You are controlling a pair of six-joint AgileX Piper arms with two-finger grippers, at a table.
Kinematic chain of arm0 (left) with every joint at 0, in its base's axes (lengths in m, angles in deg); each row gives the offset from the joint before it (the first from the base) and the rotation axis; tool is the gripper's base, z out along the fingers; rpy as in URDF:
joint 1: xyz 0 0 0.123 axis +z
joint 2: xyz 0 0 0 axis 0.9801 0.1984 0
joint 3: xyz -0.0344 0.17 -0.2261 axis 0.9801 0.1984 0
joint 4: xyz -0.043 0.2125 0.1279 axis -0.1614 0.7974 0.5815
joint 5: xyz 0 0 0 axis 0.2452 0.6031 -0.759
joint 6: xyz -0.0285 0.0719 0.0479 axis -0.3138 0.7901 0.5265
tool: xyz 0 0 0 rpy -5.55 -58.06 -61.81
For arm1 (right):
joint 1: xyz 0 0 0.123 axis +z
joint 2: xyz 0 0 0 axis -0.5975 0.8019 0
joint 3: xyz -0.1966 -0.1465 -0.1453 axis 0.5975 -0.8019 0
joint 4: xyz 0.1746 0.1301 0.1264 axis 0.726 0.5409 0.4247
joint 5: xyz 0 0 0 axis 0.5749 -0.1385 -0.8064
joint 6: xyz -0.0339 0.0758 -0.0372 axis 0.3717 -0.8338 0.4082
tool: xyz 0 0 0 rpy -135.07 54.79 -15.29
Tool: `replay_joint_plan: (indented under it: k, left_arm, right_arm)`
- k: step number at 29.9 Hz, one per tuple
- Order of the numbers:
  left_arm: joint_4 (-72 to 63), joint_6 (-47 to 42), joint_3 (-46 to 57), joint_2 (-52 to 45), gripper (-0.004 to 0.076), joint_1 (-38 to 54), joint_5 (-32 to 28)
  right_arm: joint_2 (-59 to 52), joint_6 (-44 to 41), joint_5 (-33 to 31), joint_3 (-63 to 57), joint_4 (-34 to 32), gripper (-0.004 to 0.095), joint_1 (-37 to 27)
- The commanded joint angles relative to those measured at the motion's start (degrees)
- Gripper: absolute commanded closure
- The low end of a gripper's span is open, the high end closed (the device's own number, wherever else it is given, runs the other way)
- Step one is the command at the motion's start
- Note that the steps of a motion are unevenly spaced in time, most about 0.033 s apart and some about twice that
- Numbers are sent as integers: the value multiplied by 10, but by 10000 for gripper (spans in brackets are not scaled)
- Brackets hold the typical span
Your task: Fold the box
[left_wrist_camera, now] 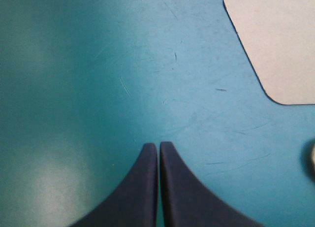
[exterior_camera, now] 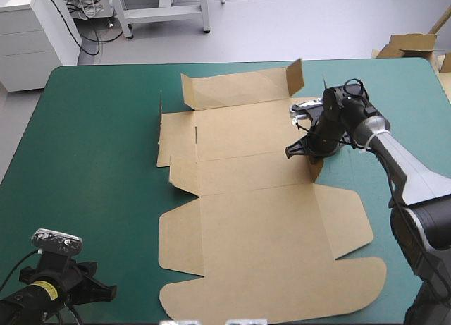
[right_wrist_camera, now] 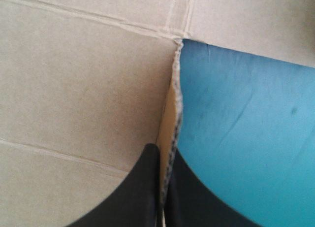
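Box: right side wall in hand, I judge.
The box (exterior_camera: 261, 198) lies mid-table, mostly flat, 1 far wall up. My right gripper (right_wrist_camera: 161, 150) pinches the right flap (right_wrist_camera: 171, 109). The left gripper (left_wrist_camera: 158, 145) is pressed together, idle near-left over the teal-green cover (left_wrist_camera: 88, 79). Next I'd turn the box counterclockwise by the flap.

Box (exterior_camera: 261, 219) right side flap partly hidden behind right gripper (exterior_camera: 310, 154).

The table (exterior_camera: 91, 149) is wearing its teal-green cover (left_wrist_camera: 98, 64), finely scratched, and is carrying the brown box (exterior_camera: 261, 233) — a cut sheet of board lying mostly flat from the middle toward the right edge, its rounded flap reaching almost to the near edge, its far wall standing raised.
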Motion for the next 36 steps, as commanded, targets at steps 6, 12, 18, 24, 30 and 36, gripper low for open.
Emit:
replay_joint_plan:
  k: [6,12,18,24,30,36]
  left_arm:
    - [-4,0,-13,7,731,1,-27]
    - [-4,0,-13,7,731,1,-27]
    - [-4,0,-13,7,731,1,-27]
    - [-4,0,-13,7,731,1,-27]
    - [-4,0,-13,7,731,1,-27]
    - [-4,0,-13,7,731,1,-27]
  right_arm:
    - [33,231,6,127,1,928,14]
    - [48,347,22,138,36,928,49]
    - [49,431,81,142,47,928,97]
    - [50,492,133,142,49,928,158]
    - [50,546,161,142,9,929,225]
    - [50,568,202,142,2,930,266]
